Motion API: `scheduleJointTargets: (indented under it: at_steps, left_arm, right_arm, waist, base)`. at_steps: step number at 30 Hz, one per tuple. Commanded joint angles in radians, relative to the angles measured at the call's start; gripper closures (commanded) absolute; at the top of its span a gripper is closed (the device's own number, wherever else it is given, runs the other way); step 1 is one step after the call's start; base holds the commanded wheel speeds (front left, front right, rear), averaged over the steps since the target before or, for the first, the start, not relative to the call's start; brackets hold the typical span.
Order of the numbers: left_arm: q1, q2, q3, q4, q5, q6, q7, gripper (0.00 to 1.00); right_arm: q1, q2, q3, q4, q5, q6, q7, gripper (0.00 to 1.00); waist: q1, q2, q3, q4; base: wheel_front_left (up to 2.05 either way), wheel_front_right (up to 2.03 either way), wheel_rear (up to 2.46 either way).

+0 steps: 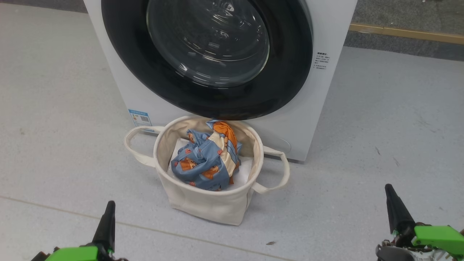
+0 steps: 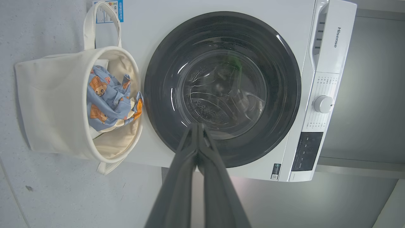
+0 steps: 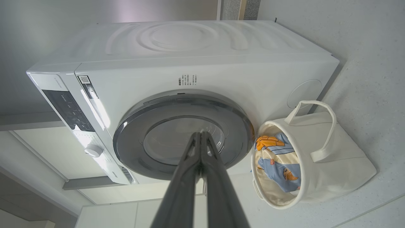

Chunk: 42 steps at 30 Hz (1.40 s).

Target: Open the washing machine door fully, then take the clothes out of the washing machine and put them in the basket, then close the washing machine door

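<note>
The clothes (image 1: 206, 161) lie bunched in the basket (image 1: 203, 204), just in front of the washing machine (image 1: 290, 123), below its shut door (image 1: 290, 54). They look soft, light and floppy, and are best pinched at a raised fold. The left gripper (image 1: 110, 206) and right gripper (image 1: 389, 189) are well back from the machine, their fingers closed and empty.

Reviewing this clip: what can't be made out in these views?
Head view: the white boxy washing machine and its round glossy black door are cut off by the top edge.
Left wrist view: reflections on the door glass blur the drum.
Head view: the light-blue printed clothes hide the floor of the cream canvas basket.
Head view: the washer's printed label is too small to read.
</note>
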<state>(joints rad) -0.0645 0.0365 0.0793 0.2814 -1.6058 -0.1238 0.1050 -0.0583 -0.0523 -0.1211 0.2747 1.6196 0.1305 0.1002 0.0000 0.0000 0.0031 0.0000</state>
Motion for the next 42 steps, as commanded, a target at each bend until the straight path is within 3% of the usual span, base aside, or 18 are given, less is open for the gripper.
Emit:
scheduleJointTargets:
  at_steps: [1, 42]
  left_arm:
    - [-0.044, 0.014, 0.034, -0.036, -0.003, -0.007, 0.008, 1.0]
    - [-0.044, 0.014, 0.034, -0.036, -0.003, -0.007, 0.008, 1.0]
  right_arm:
    - [-0.049, -0.005, 0.016, -0.03, -0.004, 0.0, 0.006, 1.0]
    - [-0.049, -0.002, 0.012, -0.03, -0.007, 0.0, 0.009, 1.0]
  waist:
    - [0.0, 0.0, 0.0, 0.0]
    - [0.0, 0.0, 0.0, 0.0]
  base:
    - [0.0, 0.0, 0.0]
    - [0.0, 0.0, 0.0]
